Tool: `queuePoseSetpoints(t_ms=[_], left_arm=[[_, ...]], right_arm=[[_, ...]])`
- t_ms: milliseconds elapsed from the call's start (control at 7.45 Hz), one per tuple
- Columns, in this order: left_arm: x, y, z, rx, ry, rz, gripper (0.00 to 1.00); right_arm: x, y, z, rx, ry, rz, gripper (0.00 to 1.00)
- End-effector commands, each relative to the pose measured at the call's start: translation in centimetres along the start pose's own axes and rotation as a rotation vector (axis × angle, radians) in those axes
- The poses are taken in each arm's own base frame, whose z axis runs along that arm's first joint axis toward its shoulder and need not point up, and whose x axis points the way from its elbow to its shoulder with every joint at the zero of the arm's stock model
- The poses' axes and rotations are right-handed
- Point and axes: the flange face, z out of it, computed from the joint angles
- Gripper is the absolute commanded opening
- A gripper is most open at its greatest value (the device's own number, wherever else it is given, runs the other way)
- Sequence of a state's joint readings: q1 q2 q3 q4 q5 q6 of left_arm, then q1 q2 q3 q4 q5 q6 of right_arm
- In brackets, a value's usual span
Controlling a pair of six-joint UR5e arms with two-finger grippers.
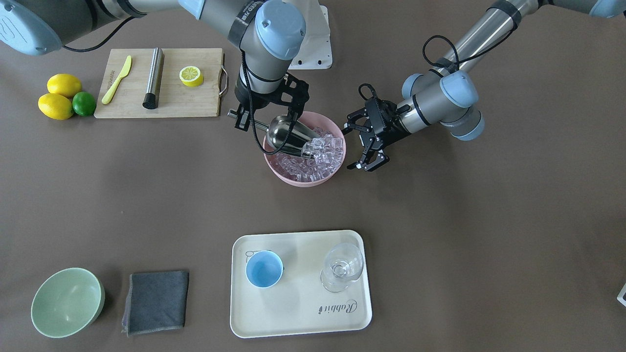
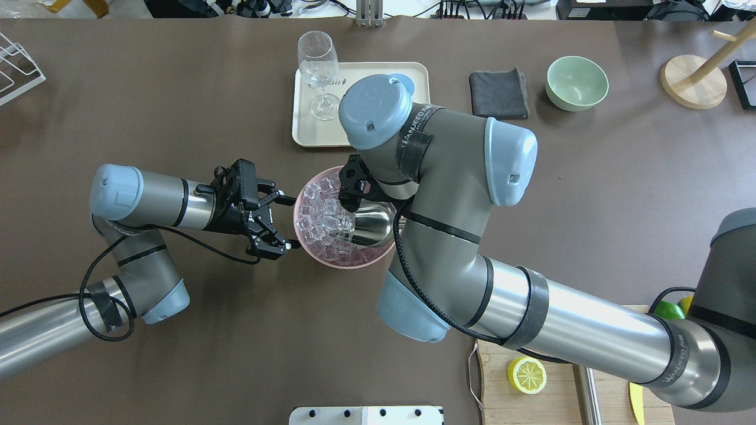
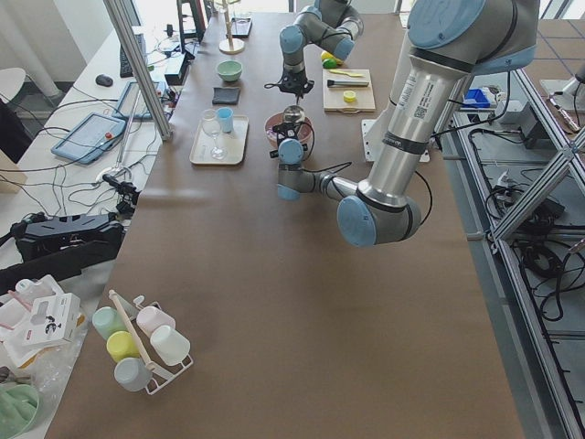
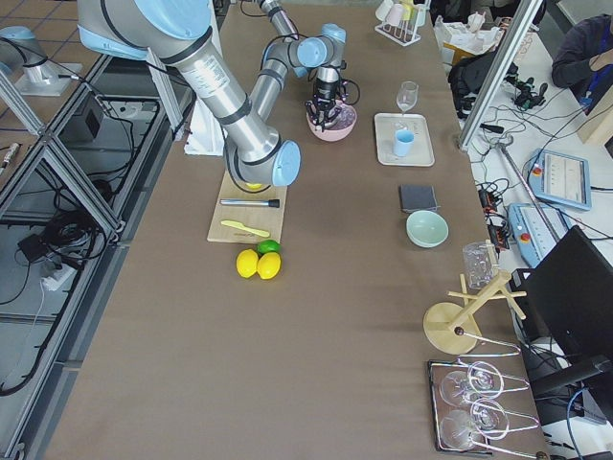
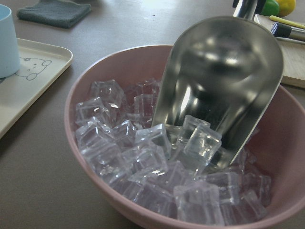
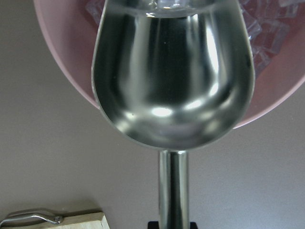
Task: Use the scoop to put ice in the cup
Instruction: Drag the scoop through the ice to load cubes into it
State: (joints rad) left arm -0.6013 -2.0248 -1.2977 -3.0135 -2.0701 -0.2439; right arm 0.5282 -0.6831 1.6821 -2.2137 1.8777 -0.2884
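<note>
My right gripper [image 1: 255,121] is shut on the rod handle of the shiny steel scoop [image 1: 286,134]. The scoop's mouth is dug into the ice [image 1: 320,156], a heap of clear cubes in a pink bowl [image 1: 298,178]. The left wrist view shows two or three cubes lying in the scoop [image 5: 224,86] mouth. My left gripper [image 2: 288,223] is open and empty, close beside the bowl [image 2: 336,262], apart from it. The light-blue cup [image 1: 264,269] stands empty on a cream tray [image 1: 303,322]; in the overhead view my right arm hides most of the cup [image 2: 407,82].
A clear stemmed glass [image 1: 342,266] stands on the tray beside the cup. A cutting board [image 1: 195,105] holds a steel cylinder [image 1: 153,77], a yellow knife and a lemon half. Lemons and a lime lie beside it. A pale green bowl [image 1: 66,303] and grey cloth [image 1: 156,302] lie beyond.
</note>
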Motion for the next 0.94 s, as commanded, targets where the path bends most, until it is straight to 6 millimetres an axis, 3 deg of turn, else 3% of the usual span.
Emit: queuePoseSetpoints(t_ms=[0, 134, 805], left_arm=[[-0.1, 0.0, -0.1, 0.001, -0.001, 0.001, 0.97], [-0.1, 0.0, -0.1, 0.001, -0.001, 0.001, 0.97], [-0.1, 0.0, -0.1, 0.001, -0.001, -0.001, 0.97]], right_arm=[[-0.4, 2.0, 0.8, 0.063, 0.019, -0.023, 0.0], [-0.6, 3.0, 0.9, 0.092, 0.027, -0.032, 0.0], [-0.4, 4.2, 2.8, 0.239, 0.071, -0.081, 0.0]])
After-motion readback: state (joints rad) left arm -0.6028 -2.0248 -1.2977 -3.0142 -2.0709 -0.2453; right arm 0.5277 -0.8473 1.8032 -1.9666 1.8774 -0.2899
